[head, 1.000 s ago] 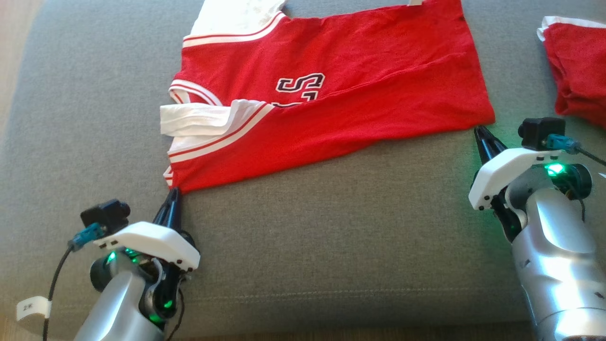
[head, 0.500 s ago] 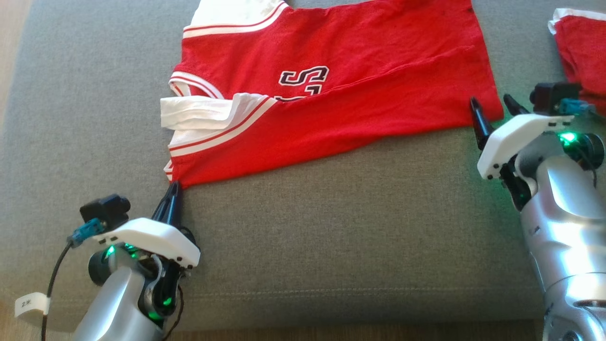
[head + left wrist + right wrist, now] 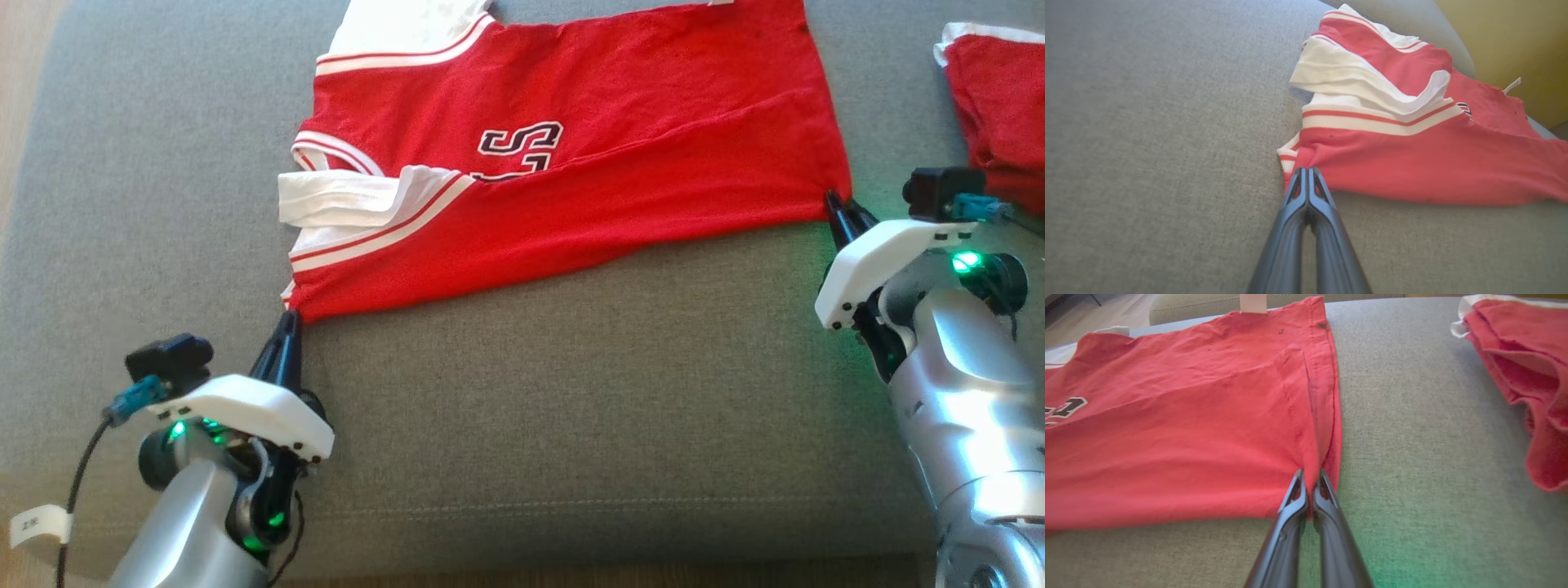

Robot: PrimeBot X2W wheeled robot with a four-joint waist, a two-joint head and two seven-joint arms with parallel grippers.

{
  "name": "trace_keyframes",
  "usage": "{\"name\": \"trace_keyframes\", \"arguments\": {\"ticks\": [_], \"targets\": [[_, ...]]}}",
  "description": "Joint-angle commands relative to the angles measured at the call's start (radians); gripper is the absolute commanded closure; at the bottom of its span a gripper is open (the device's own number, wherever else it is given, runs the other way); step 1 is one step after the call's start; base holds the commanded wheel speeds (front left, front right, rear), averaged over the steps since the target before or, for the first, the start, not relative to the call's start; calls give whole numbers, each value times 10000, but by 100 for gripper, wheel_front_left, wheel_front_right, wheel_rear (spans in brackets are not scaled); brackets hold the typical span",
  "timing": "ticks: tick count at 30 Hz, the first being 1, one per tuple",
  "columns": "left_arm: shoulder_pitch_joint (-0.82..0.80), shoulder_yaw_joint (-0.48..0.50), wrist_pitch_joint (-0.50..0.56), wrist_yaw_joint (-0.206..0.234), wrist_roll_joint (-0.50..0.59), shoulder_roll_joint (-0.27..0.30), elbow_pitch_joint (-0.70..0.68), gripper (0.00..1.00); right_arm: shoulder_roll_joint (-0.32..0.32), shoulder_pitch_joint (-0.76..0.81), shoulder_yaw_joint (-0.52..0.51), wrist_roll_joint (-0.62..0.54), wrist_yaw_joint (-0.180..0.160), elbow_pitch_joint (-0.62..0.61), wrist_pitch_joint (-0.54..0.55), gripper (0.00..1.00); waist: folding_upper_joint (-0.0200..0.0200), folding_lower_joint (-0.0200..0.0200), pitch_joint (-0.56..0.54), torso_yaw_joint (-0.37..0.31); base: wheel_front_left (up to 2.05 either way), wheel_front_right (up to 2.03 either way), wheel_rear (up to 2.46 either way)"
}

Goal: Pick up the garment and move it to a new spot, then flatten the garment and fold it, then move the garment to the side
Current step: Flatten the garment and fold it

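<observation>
Red garment (image 3: 612, 188) on grey cushion (image 3: 571, 408), left fingers (image 3: 1290, 228) and right fingers (image 3: 1331, 531) pinching its corners.

Black-and-white letter "S" (image 3: 520, 140) on the red garment (image 3: 653, 90)

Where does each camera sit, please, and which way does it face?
Head view: on the head, looking down at the red jersey on a grey cushion; left tool and right tool pinch its near corners.
Left wrist view: on that wrist, along shut fingers to the striped corner.
Right wrist view: on that wrist, along its fingers to the hem corner.
Both wrist views share the jersey's lettering.
</observation>
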Motion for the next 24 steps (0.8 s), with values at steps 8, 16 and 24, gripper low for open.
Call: {"name": "trace_keyframes", "arguments": {"ticks": [8, 16, 24], "targets": [[714, 477, -25, 484, 58, 884, -1576, 100, -64, 794, 804, 827, -4, -412, -556, 100, 0, 0, -464, -264, 0, 0, 0], [2538, 313, 609, 998, -103, 1204, -3549, 100, -683, 2345, 1518, 2103, -4, -1490, -224, 100, 0, 0, -670, -444, 0, 0, 0], [3856, 205, 904, 1527, -180, 1321, -5072, 100, -1434, 4841, 1482, 2944, -4, -4048, 547, 100, 0, 0, -811, -282, 0, 0, 0]]}}
